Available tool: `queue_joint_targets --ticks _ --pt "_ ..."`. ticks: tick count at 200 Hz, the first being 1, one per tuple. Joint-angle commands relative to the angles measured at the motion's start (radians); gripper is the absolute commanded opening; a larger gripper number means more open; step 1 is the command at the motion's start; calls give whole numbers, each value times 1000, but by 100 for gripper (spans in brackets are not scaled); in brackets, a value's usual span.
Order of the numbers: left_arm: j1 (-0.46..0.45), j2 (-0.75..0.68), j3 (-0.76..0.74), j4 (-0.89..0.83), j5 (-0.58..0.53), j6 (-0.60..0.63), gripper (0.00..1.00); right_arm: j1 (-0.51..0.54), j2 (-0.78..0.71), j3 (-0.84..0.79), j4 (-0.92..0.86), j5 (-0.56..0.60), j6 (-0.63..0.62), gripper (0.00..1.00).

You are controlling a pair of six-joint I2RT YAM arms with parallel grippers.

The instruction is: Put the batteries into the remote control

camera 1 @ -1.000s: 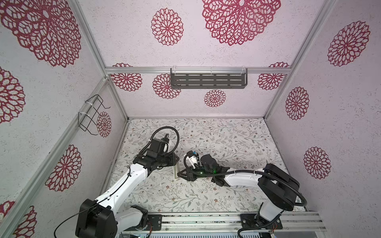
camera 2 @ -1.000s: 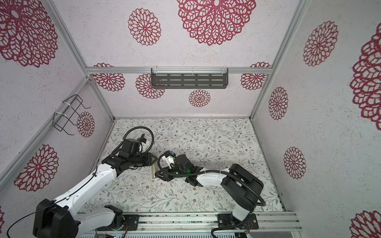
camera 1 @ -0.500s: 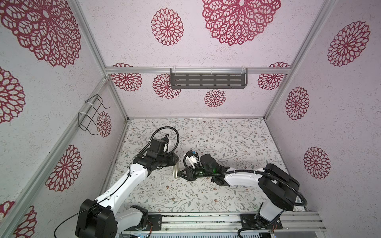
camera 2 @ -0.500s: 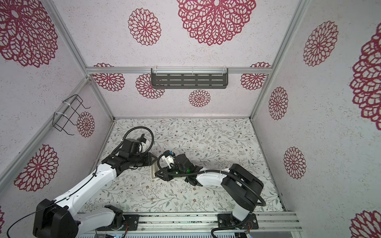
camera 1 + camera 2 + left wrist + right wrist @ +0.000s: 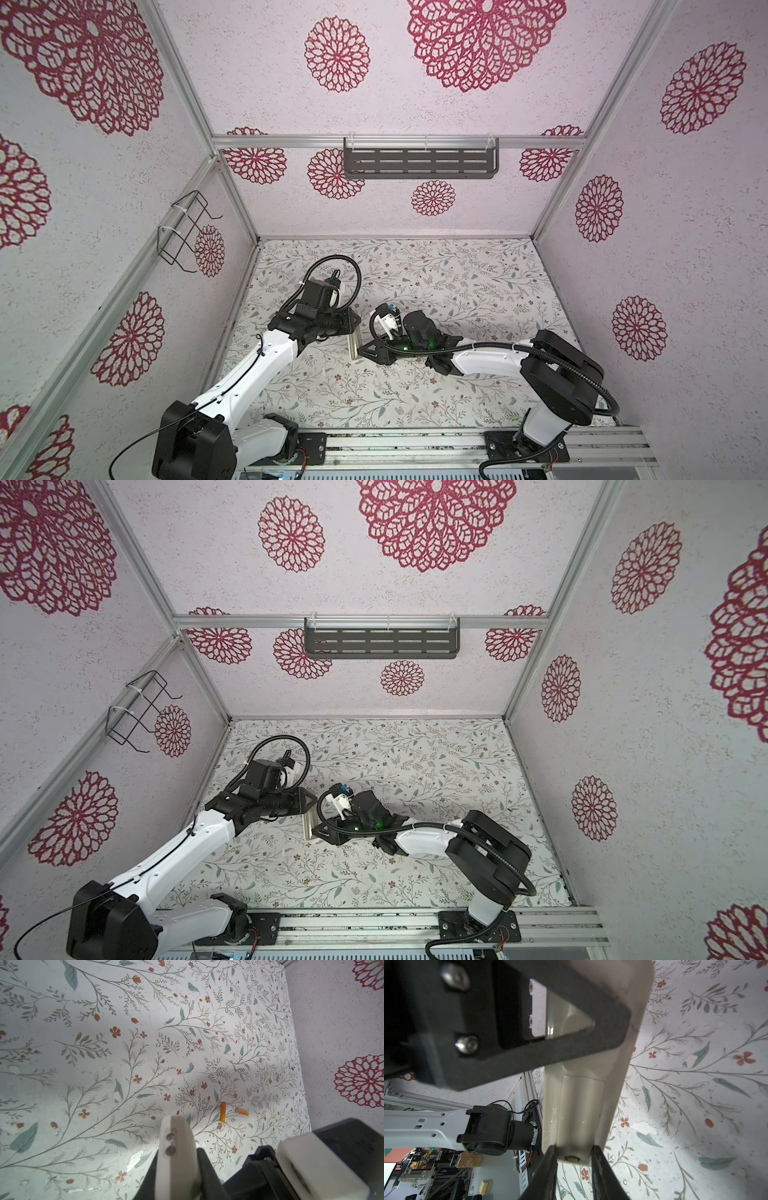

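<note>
The remote control is held off the table between both arms, near its middle left. My left gripper is shut on it, and its narrow white edge stands up between the black fingers. In the right wrist view its beige back faces the camera, with a raised cover panel on it. My right gripper is shut on the end of that panel, one finger on each side. Two orange batteries lie loose on the floral table, apart from both grippers.
The floral table is walled on three sides. A dark slotted shelf hangs on the back wall and a wire holder on the left wall. The right arm's white camera mount sits close beside the left gripper.
</note>
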Motion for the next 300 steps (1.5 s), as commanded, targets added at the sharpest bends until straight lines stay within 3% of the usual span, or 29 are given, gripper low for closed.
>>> queue_joint_targets --ticks 1,300 --pt "-10 -1 4 68 98 -30 0 12 -28 44 4 10 -28 30" --pt "-9 10 11 53 87 -22 0 12 -112 30 -102 86 -109 24"
